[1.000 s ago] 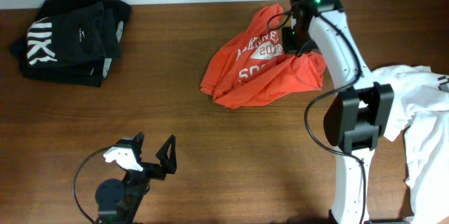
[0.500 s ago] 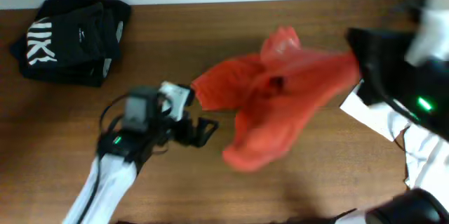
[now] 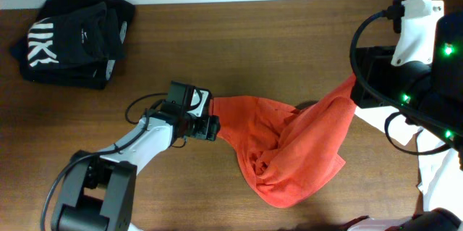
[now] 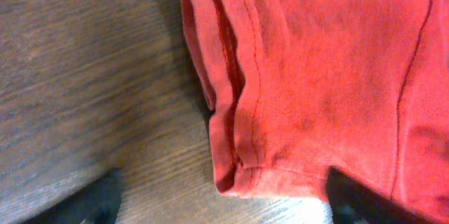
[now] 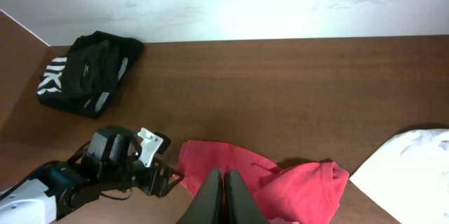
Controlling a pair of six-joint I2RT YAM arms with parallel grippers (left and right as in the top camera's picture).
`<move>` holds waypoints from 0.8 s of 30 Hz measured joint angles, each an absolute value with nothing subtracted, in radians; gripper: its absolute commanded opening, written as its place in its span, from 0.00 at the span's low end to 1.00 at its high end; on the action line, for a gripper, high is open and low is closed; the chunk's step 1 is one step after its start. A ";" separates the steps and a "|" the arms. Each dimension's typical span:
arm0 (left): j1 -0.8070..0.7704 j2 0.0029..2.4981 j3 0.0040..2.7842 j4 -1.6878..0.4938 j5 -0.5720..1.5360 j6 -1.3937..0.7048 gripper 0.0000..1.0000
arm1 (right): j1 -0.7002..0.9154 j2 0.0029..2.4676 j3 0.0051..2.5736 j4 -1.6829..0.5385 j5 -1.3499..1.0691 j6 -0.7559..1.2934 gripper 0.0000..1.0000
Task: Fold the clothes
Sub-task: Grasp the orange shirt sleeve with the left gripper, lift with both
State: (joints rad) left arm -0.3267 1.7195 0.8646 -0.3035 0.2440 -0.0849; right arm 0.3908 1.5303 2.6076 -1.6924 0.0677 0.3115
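The orange-red T-shirt point(image 3: 289, 151) lies spread across the middle of the table, with one corner pulled up toward the right. My right gripper point(image 3: 356, 90) is raised and shut on that lifted corner. In the right wrist view its fingers point(image 5: 223, 192) are pressed together over the red cloth point(image 5: 302, 185). My left gripper point(image 3: 210, 126) is low at the shirt's left edge. In the left wrist view its fingers point(image 4: 228, 199) are spread wide on either side of a sleeve hem point(image 4: 231, 112), not closed on it.
A folded stack of black clothes point(image 3: 72, 32) sits at the back left corner; it also shows in the right wrist view point(image 5: 88, 73). A white garment point(image 3: 441, 158) lies at the right edge under my right arm. The front edge of the table is near the shirt.
The right gripper has carried the shirt from the back of the table to the middle and lifted one corner. The left arm has reached in to the shirt's left edge.
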 measured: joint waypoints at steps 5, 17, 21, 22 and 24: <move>-0.412 1.740 0.883 -0.291 0.165 -0.075 0.70 | 0.391 1.530 2.607 -1.692 0.068 0.315 0.04; -0.448 1.766 1.117 -0.737 -0.039 -0.133 0.00 | 0.391 1.530 2.606 -1.692 0.068 0.315 0.05; -0.317 1.450 1.260 -0.855 -0.122 -0.230 0.00 | 0.391 1.530 2.576 -1.692 0.086 0.315 0.05; -0.266 1.371 1.266 -0.882 -0.135 -0.239 0.00 | 0.391 1.532 2.542 -1.692 0.098 0.315 0.05; -0.135 1.219 1.270 -0.949 -0.169 -0.256 0.00 | 0.391 1.551 2.502 -1.692 0.106 0.319 0.06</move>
State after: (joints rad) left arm -0.1349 1.2194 1.2701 -0.9485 -0.1688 -0.2562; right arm 0.3908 1.5505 2.5015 -1.6924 0.1059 0.3187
